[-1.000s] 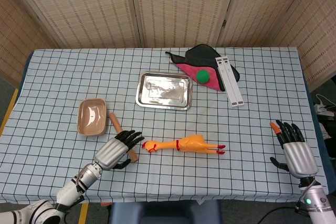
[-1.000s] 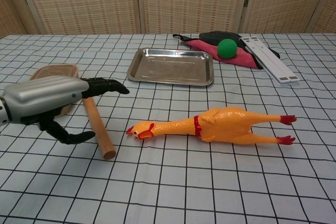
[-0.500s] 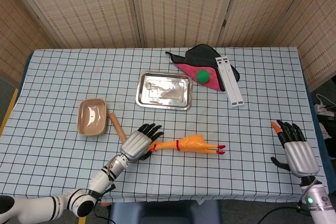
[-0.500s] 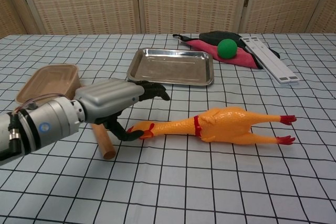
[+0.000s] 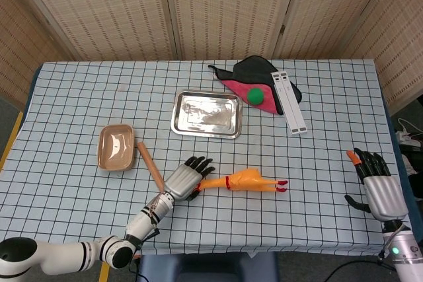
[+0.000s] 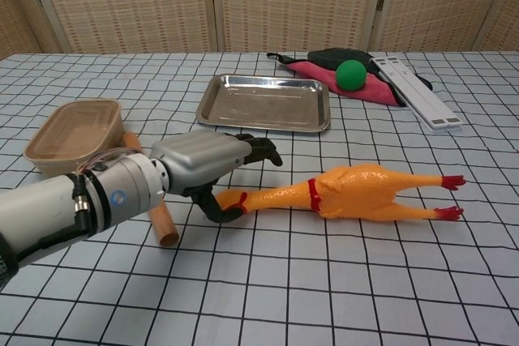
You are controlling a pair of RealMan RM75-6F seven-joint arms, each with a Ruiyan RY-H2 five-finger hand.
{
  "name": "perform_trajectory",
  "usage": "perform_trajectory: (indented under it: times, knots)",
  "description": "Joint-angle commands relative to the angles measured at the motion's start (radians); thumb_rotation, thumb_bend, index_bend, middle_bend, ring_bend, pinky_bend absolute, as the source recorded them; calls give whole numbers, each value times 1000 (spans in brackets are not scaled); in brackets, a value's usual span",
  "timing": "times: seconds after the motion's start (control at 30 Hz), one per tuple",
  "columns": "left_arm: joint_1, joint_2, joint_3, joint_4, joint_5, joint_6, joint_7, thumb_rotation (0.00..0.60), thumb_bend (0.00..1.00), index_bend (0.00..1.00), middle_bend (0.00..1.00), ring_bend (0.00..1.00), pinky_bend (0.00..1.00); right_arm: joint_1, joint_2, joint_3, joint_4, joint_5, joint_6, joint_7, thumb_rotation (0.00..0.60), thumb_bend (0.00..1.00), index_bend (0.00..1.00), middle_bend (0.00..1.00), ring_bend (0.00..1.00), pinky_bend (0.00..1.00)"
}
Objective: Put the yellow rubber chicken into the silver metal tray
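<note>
Counter (image 5: 79, 97): checked cloth fills the frame.
Silver metal tray (image 5: 207, 114): upper centre, empty.
Left hand (image 5: 186, 178): lower centre, fingers loosely spread over the chicken's head, not yet gripping.
Right hand (image 5: 378, 183): lower right, spread wide, idle.
Yellow rubber chicken (image 5: 248, 181): lying flat, centre, below the tray.
Risk: pinching only the narrow head could let the rubbery body slip or swing.

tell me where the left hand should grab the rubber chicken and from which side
Probably the thin neck, coming from the left. The rubber chicken lies flat with its head toward the left hand, whose thumb already touches the head end; the neck is much slimmer than the body.
</note>
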Motion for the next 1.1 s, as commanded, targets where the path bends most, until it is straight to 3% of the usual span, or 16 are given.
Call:
perform_trajectory:
  times: [0.03, 0.37, 0.8, 1.1]
  knots:
    - [-19, -8, -1, -5, -38, -9, 22, 600, 365, 153, 0, 0, 109, 0, 1, 0, -1, 1, -1, 2, 600, 135, 0, 0, 0, 0]
    - [-57, 23, -16, -46, -136, 8, 57, 600, 362, 142, 0, 0, 115, 6, 5, -1, 3, 10, -20, 12, 600, 135, 0, 0, 0, 0]
    - [-96, 41, 12, -126, -204, 21, 68, 600, 362, 138, 0, 0, 116, -2, 13, -1, -8, 4, 0, 14, 600, 135, 0, 0, 0, 0]
    - [-145, -48, 1, 23, -256, 31, 74, 600, 360, 85, 0, 0, 117, -6, 24, -7, -16, -7, 5, 25, 600, 135, 0, 0, 0, 0]
